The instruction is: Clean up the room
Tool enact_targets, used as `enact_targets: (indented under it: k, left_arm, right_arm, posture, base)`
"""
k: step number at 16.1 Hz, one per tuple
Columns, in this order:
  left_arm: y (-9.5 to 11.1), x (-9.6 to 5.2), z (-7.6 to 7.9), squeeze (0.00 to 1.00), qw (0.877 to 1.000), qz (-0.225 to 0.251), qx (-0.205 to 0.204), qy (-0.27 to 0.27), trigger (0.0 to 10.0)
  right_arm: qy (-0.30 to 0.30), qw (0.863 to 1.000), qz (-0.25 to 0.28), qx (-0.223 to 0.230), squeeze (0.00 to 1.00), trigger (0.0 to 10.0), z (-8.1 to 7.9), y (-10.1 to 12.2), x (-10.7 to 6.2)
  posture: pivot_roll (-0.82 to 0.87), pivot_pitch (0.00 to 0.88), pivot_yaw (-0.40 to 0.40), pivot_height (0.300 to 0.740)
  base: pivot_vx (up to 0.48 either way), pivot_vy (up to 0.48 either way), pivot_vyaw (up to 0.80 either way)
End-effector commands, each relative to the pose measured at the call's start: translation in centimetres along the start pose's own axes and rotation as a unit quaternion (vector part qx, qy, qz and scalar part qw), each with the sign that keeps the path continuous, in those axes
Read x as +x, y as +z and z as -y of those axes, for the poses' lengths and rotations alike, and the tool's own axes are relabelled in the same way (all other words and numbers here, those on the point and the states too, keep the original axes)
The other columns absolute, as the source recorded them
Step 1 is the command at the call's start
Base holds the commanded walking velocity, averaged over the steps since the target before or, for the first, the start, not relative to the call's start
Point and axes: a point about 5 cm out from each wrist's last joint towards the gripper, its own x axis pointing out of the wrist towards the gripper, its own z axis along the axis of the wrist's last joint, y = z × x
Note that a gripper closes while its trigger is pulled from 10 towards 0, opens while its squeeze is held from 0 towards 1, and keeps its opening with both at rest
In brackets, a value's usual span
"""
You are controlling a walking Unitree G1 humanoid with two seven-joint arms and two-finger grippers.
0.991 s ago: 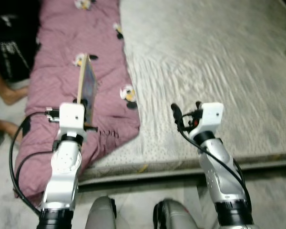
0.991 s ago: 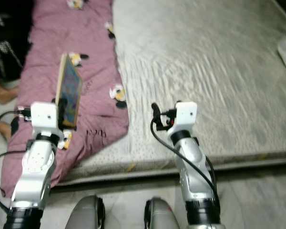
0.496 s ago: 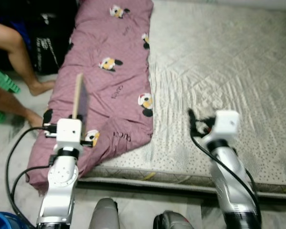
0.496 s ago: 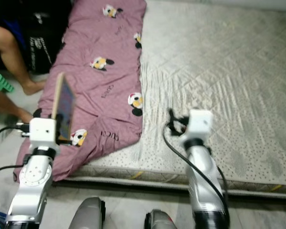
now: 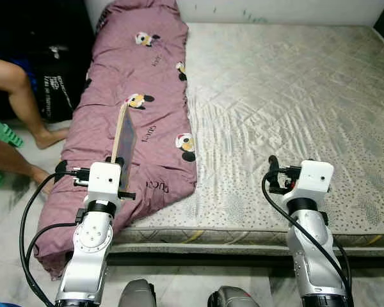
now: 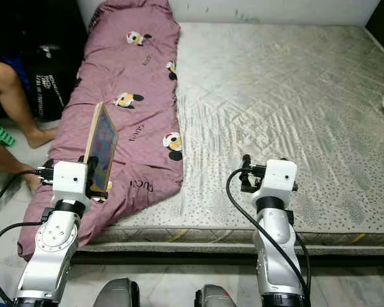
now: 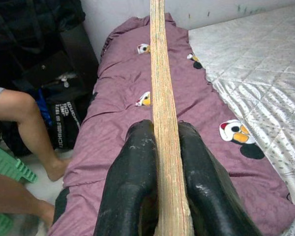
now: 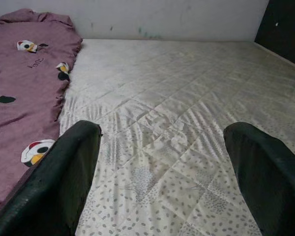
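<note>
Left gripper is clamped on a thin flat book with a tan edge and colourful cover, held upright on edge above the near corner of the bed. Right gripper has its fingers spread wide apart, nothing between them, hovering over the bare grey quilted mattress.

Progress, judging from this: one item picked up, not yet put anywhere. No shelf, box or surface for the book is in sight, so drop-off is still to do. Rest of the room is mostly out of frame, can't tell how much is left.

Around: purple duvet with cartoon mouse prints lies crumpled directly under and beyond the left gripper, hanging off the mattress edge. It probably wants folding or straightening too.

In the way: a person's bare legs sit on the floor just outboard of the left gripper, with black bags behind them. Turning left with the book means passing close to them.
</note>
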Motion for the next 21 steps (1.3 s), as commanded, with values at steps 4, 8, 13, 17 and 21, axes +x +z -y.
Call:
enact_targets:
  k: [4, 8, 13, 17, 21]
  left_arm:
    - [0.17, -0.26, -0.24, 0.00, 1.000, 0.012, 0.000, -0.014, 10.0]
    - [0.51, -0.14, -0.23, 0.00, 1.000, 0.019, -0.005, -0.012, 10.0]
    - [0.63, -0.22, -0.21, 0.00, 1.000, 0.021, -0.010, -0.009, 10.0]
    - [0.69, -0.15, -0.11, 0.00, 1.000, 0.022, -0.010, -0.008, 10.0]
    - [0.72, -0.17, 0.02, 0.00, 1.000, 0.023, -0.014, -0.005, 10.0]
  right_arm:
    - [0.018, 1.000, -0.005, -0.004, 0.00, 10.0, 0.55, -0.48, -1.35]
    - [0.020, 1.000, -0.001, 0.002, 0.00, 10.0, 0.47, -0.26, -0.96]
    - [0.032, 0.999, -0.004, -0.003, 0.00, 10.0, 0.27, -0.34, -0.72]
    - [0.033, 0.999, -0.002, -0.009, 0.00, 10.0, 0.34, -0.25, -0.58]
    - [0.039, 0.999, -0.006, -0.012, 0.00, 10.0, 0.11, -0.39, -0.77]
  posture:
    - [-0.05, 0.076, 0.024, 0.740]
    - [-0.05, 0.090, 0.014, 0.740]
    - [-0.04, 0.089, 0.001, 0.740]
    - [-0.04, 0.094, -0.005, 0.740]
    - [-0.04, 0.097, -0.012, 0.740]
  base:
    - [0.000, 0.000, 0.00]
    - [0.000, -0.189, 0.00]
    - [0.000, -0.303, 0.00]
    - [0.000, -0.366, 0.00]
    - [0.000, -0.398, 0.00]
